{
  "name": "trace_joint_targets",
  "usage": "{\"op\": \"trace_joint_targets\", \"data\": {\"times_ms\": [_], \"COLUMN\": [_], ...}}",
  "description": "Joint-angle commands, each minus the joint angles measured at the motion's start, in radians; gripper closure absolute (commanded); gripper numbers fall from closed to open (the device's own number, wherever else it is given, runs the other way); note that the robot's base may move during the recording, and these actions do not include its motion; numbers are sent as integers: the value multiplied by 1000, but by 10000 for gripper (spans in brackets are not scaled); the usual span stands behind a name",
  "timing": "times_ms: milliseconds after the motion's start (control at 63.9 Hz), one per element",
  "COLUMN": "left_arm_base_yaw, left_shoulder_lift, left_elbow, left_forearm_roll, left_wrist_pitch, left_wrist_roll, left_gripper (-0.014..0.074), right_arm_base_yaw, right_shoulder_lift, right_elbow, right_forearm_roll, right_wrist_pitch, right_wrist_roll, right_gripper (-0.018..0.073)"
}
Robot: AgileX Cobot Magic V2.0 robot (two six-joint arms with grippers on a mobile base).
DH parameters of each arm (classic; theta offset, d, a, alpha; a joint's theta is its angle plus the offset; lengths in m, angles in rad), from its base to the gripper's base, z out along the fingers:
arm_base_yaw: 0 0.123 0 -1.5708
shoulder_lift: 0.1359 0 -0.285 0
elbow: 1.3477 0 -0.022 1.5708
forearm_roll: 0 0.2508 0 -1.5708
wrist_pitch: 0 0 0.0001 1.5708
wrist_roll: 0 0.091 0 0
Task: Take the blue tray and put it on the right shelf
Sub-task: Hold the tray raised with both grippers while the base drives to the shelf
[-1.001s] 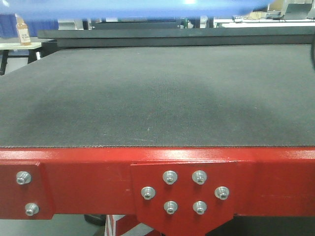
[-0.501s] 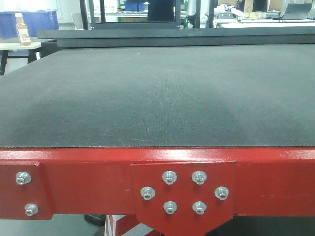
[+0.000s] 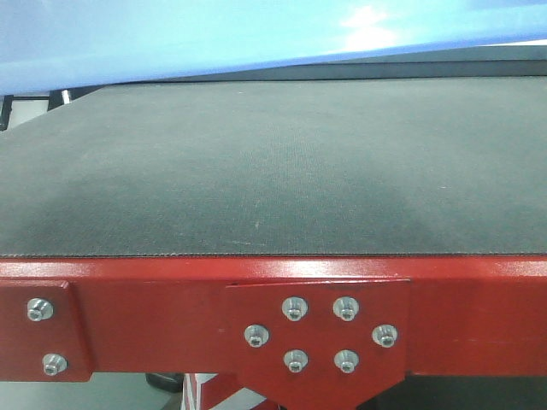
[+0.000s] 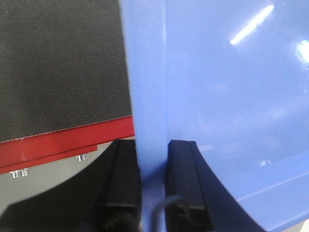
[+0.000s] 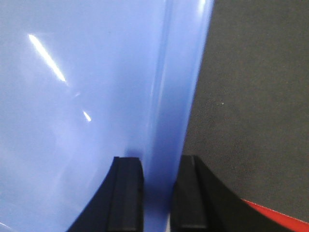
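Note:
The blue tray (image 3: 214, 34) fills the top of the front view, its glossy underside hanging above the dark mat. In the left wrist view my left gripper (image 4: 152, 145) is shut on the tray's left rim (image 4: 149, 87), one black finger on each side. My right gripper (image 5: 160, 162) is likewise shut on the tray's right rim (image 5: 178, 87), and the tray's smooth face (image 5: 72, 96) fills the left of that view. The right shelf is out of view.
Below the tray lies a red-framed table (image 3: 128, 295) with a dark mat (image 3: 273, 162), its bolted front bracket (image 3: 320, 329) close to the camera. The mat's front edge and red frame (image 4: 67, 140) show under the left gripper.
The tray edge showed at the top a second ago, was out of sight half a second ago, and now covers the top of the front view, hiding the background.

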Motion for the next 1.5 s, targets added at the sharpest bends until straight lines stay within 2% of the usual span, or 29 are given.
{"op": "trace_joint_targets", "data": {"times_ms": [0, 1267, 1486], "left_arm_base_yaw": [1, 1, 1], "left_shoulder_lift": [-26, -17, -17], "left_elbow": [-19, -19, -19], "left_forearm_roll": [97, 90, 66], "left_wrist_pitch": [-16, -6, -6], "left_wrist_roll": [18, 18, 18], "left_gripper": [638, 645, 645], "right_arm_base_yaw": [-9, -10, -10], "right_shoulder_lift": [-28, -27, -27], "right_elbow": [-28, -28, -28], "right_forearm_roll": [-95, -89, -89], "right_wrist_pitch": [-40, -34, -34], "right_wrist_roll": [-23, -23, -23], "right_gripper": [501, 501, 501]}}
